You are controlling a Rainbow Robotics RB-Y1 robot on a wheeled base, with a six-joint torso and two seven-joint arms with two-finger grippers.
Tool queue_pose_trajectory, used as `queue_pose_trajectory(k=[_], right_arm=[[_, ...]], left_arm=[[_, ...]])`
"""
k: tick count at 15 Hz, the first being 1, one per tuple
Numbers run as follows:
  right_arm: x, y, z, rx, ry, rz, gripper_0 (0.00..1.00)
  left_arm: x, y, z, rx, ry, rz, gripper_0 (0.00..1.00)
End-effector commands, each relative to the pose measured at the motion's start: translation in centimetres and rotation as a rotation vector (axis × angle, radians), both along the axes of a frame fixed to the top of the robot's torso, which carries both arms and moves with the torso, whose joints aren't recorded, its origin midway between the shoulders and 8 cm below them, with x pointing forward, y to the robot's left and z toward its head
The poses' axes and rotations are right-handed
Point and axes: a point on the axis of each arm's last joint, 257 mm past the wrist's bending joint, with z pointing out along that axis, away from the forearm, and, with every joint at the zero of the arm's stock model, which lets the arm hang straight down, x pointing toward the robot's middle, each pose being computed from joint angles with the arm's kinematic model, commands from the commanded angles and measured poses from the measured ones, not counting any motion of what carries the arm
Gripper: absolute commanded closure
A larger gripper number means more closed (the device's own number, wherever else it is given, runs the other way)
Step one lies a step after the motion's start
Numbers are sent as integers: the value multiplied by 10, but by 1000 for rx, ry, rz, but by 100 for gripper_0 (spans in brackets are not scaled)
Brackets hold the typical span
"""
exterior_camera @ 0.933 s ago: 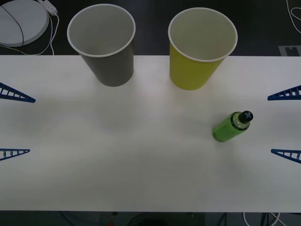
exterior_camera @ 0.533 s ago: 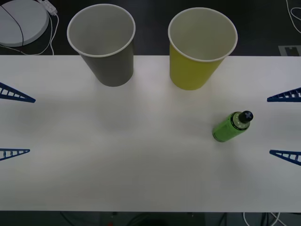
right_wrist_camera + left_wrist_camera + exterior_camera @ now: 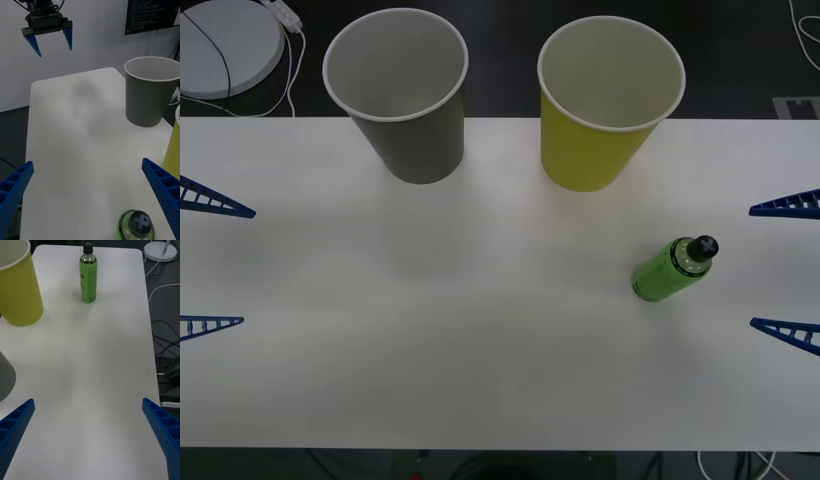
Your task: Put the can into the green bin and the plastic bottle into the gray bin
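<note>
The plastic bottle (image 3: 672, 268) stands upright on the white table (image 3: 480, 350), its black cap on and its green label facing the left arm's camera, and everything else here is easiest placed from it. The green bin (image 3: 605, 110) sits near the bottle, toward the far edge of the table and a little to the robot's left of it, upright with its white inside open to the ceiling; the two are apart, not touching. The gray bin (image 3: 402, 95) stands farther off from the bottle on the same far side, beyond the green bin to the robot's left, also upright and open. The right gripper (image 3: 785, 268) hangs just beside the bottle on the robot's right, its two blue ribbed fingers spread wide with nothing between them, and from its own wrist camera the bottle's cap sits between the fingertips but lower down, not touched. The left gripper (image 3: 210, 262) waits well apart from the bottle, across the table at the robot's left edge, fingers likewise spread wide and holding nothing. A round white disc (image 3: 225, 40) with a cord lies on the dark floor beyond the table, past the gray bin.
</note>
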Motion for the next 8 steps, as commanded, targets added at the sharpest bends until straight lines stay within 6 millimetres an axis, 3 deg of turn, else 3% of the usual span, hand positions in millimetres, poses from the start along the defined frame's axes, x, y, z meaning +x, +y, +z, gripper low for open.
queue_pose_trajectory(k=[1, 8], right_arm=[[1, -11, -3, -16, -66, -42, 0], [1, -59, -24, 6, -69, -242, 0]], left_arm=[[0, 0, 0, 0, 0, 0, 0], [0, 0, 0, 0, 0, 0, 0]])
